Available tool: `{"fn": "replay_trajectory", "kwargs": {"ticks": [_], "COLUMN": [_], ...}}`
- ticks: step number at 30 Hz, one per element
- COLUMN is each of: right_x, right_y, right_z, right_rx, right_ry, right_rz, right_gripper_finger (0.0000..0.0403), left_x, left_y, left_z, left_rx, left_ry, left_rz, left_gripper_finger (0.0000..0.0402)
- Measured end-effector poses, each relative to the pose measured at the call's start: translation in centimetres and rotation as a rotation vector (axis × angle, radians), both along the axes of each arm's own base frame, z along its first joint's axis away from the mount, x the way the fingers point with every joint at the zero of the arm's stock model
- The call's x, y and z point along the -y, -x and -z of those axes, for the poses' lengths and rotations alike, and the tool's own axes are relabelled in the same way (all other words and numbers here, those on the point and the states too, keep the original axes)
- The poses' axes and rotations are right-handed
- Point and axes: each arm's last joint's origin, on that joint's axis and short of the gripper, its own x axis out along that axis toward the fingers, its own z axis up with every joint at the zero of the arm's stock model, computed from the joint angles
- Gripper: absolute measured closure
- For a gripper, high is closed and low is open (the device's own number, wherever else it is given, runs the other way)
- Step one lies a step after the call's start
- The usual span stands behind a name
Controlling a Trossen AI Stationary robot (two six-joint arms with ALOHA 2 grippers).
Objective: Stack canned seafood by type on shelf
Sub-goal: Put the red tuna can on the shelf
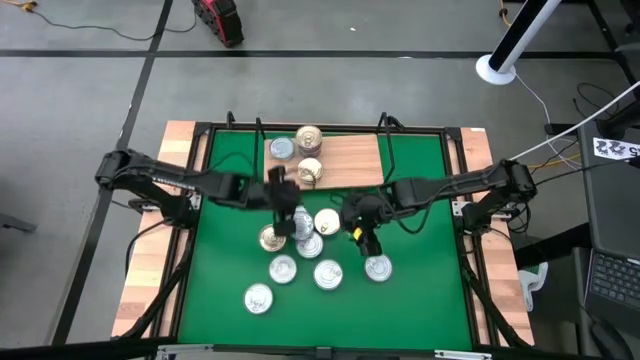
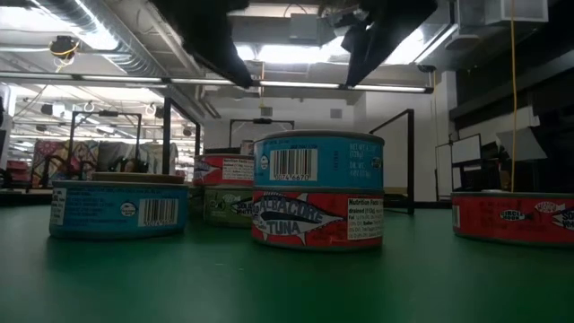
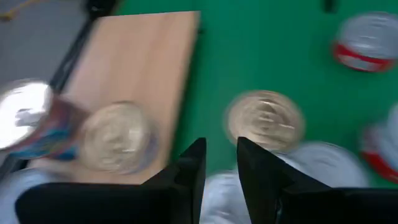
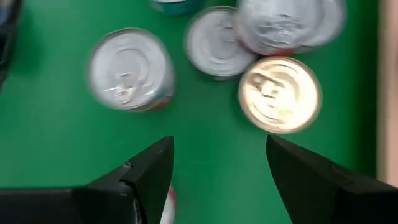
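We see three tins on the shelf (image 1: 330,160) at the far side of the green mat (image 1: 230,250): a silver one (image 1: 282,149) at its left end, a stack (image 1: 310,139) beside it, and a gold-lidded tin (image 1: 309,172) near the shelf's front edge. The rest of the tins sit on the mat in a loose cluster (image 1: 300,255) in front of the shelf, among them a gold tin (image 1: 270,238) on the left, another gold tin (image 1: 327,222) toward the right, and four silver tins nearer the front, the rightmost (image 1: 377,268) a little apart. From table height we see a blue tin standing on a red one (image 2: 317,188) in the middle of the cluster. The left gripper (image 1: 289,222) hangs above the cluster just in front of the shelf; in its wrist view its fingers (image 3: 193,168) stand a narrow gap apart with nothing between them, a gold tin (image 3: 265,119) just beyond the tips. The right gripper (image 1: 366,236) hovers over the mat at the cluster's right side, between the right gold tin and the rightmost silver tin, its fingers (image 4: 152,168) spread wide and empty over bare mat.
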Motion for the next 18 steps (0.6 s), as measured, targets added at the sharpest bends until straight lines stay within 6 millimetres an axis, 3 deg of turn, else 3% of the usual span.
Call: {"fn": "replay_trajectory", "kwargs": {"ticks": [9,18], "right_x": [-4.0,-5.3], "right_y": [0.9,1.2], "right_z": [0.0,-0.1], "right_rx": [0.012,0.049], "right_ry": [0.03,0.088], "right_rz": [-0.134,-0.137], "right_gripper_finger": [0.0148,0.0148], "left_x": [6.2,8.0], "left_y": [0.7,0.0], "left_z": [0.7,3.1], "left_rx": [-0.025,-0.105], "left_ry": [-0.003,-0.007], "left_rz": [0.213,0.241], "left_gripper_finger": [0.0316,0.0276]}}
